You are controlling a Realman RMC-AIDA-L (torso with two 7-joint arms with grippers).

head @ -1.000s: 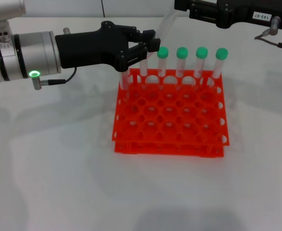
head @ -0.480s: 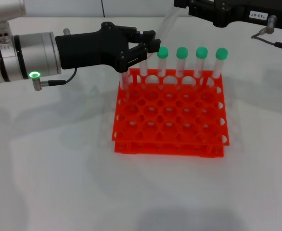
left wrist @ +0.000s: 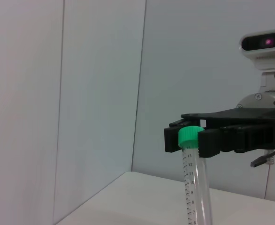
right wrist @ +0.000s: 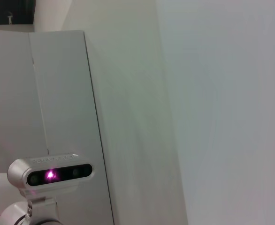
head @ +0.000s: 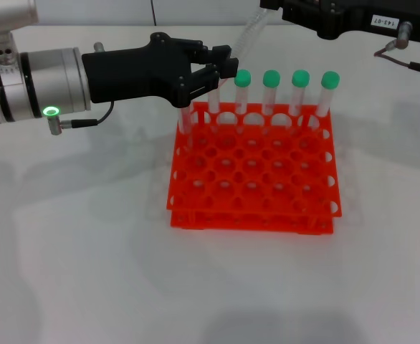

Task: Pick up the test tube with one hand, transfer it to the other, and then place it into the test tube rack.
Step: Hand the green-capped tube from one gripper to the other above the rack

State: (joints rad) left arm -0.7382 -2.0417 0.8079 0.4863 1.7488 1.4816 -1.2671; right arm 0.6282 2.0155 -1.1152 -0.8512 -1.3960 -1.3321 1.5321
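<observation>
Tube axis: the test tube [head: 244, 39] slants in the head view, its upper end up and to the robot's right, its lower end down towards the left gripper [head: 221, 68]. In the left wrist view the test tube [left wrist: 194, 178] stands almost upright, green cap on top.
Tube place: in the air above and behind the back left corner of the test tube rack [head: 253, 216], between the two grippers, not in any hole.
Right gripper [left wrist: 190, 137]: fingers pressed onto the green cap from both sides. In the head view the right gripper [head: 269, 8] is cut by the top edge.
Left gripper: reaches in from the left, tips at the tube's lower end. It is pinching the tube.
Hidden: the cap cannot be seen in the head view. The tube's lower end runs out of the left wrist view. The right wrist view shows only walls and the left arm's wrist camera [right wrist: 50, 174].
Around: four capped tubes [head: 271, 89] stand in the rack's back row. Two more tubes [head: 185, 118] stand in the same row beside them, their tops covered by the left gripper.
Support: the rack sits on a white table [head: 88, 258].
</observation>
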